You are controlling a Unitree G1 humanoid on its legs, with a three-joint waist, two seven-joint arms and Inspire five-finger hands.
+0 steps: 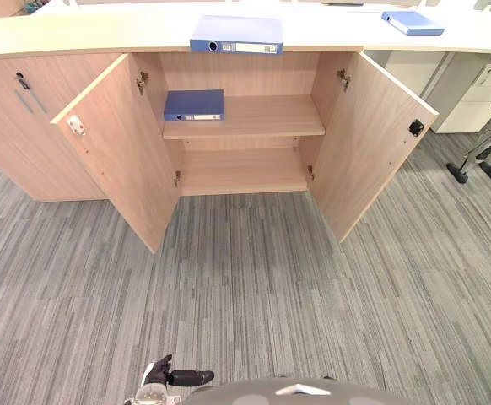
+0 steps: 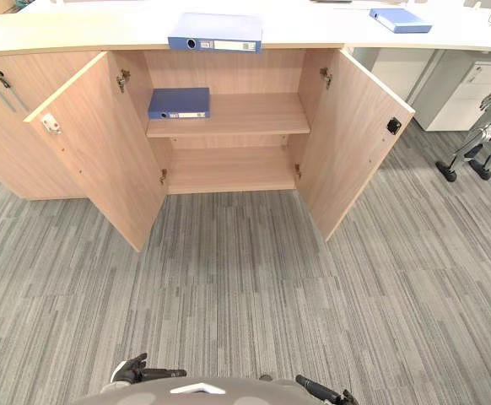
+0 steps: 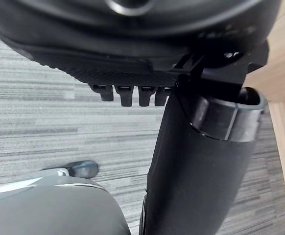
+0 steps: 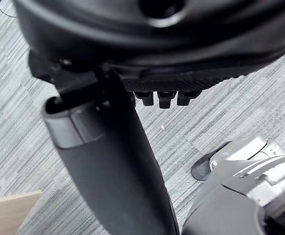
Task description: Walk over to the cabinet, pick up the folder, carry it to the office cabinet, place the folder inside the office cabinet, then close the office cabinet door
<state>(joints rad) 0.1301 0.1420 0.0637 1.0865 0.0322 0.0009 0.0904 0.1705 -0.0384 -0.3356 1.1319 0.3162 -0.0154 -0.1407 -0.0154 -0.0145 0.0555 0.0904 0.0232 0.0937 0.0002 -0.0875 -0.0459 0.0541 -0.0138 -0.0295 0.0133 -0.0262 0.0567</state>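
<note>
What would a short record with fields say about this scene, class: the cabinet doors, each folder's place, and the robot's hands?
Doors: left door and right door both stand open.
Upper shelf: a blue shelf folder lies flat at its left end.
Countertop: a blue front folder lies above the opening; a blue far folder lies farther right.
Left hand: low, fingers straight, holding nothing.
Right hand: low, holding nothing.
Floor: grey striped carpet.

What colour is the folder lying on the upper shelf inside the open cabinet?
The folder is dark blue; the left eye view shows it best.
</note>
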